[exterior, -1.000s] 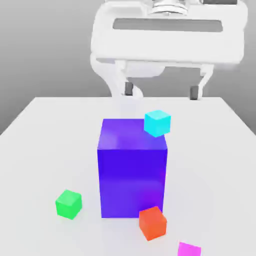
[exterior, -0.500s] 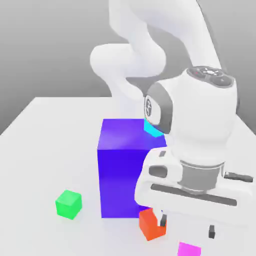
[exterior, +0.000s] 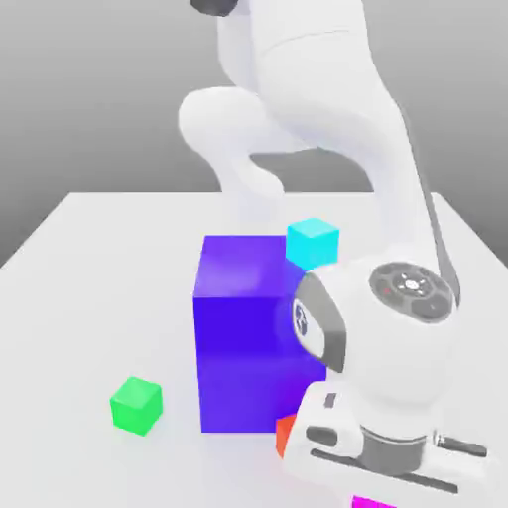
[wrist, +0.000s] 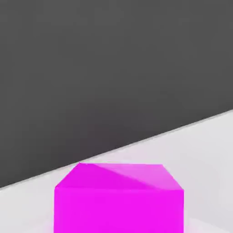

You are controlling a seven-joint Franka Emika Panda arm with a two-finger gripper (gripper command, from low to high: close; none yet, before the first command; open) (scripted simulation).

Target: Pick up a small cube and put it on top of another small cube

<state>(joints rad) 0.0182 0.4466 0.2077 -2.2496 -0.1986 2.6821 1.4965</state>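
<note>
Gripper closed, judged pinching the magenta cube low at the counter. You want a firm, level grip before lifting straight up; clear the orange-red cube, then head for the green cube, ten o'clock in the exterior view.

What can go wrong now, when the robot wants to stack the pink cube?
The hand is low beside the orange-red cube, so it might knock it when lifting. Carrying the magenta cube toward the green cube, it may hit the tall blue block if not raised enough.
</note>
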